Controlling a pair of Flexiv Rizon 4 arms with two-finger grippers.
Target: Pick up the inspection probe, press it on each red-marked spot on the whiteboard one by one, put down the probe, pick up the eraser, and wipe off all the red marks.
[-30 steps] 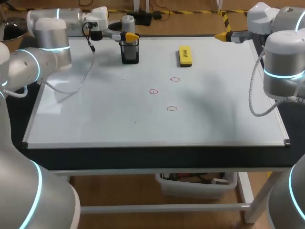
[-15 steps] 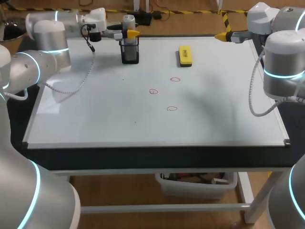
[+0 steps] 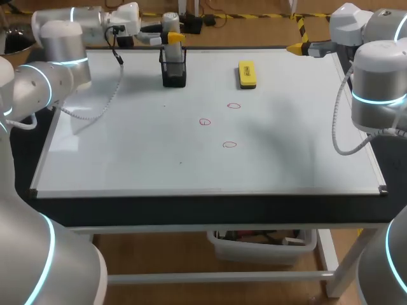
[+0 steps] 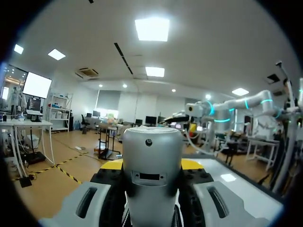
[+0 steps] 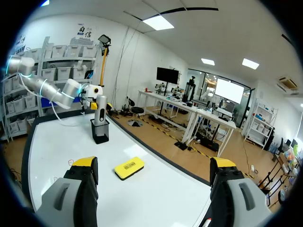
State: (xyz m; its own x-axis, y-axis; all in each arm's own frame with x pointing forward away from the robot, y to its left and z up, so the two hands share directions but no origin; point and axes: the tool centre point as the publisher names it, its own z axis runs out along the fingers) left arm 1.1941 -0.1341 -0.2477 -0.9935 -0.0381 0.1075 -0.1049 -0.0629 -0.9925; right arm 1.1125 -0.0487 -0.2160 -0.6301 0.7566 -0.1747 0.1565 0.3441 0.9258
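1. Probe (image 4: 151,161): a smooth grey cylinder with a rounded cap. It stands upright in the black holder (image 3: 173,68) at the far side of the whiteboard (image 3: 127,159). Its lower end is not yet clear of the holder's mouth.
2. Handling, as I judge it: the probe is rigid and fairly light. Its shell looks sleek, so it could slide or twist in a loose pinch. A firm hold on the mid-body, below the cap, should keep it upright for pressing.
3. Left gripper (image 3: 174,39): it is clamped on the probe from both sides. In the left wrist view the fingers (image 4: 90,203) sit against the cylinder's flanks, which is about where I would hold it.
4. Red marks: three small circles lie near the middle of the board, one at (image 3: 234,105), one at (image 3: 205,121) and one at (image 3: 229,144). They are well apart from the holder and none has been wiped. A stiff tip on a hard board probably needs only a light, straight press.
5. Eraser (image 3: 247,73): a yellow block lying flat on the board, beside the holder but not touching it. It looks light and a little soft, and is best taken across its narrow sides.
6. Right gripper (image 5: 154,163): its fingers are spread wide and hold nothing. It hangs at the far right edge of the board, away from all of the above.
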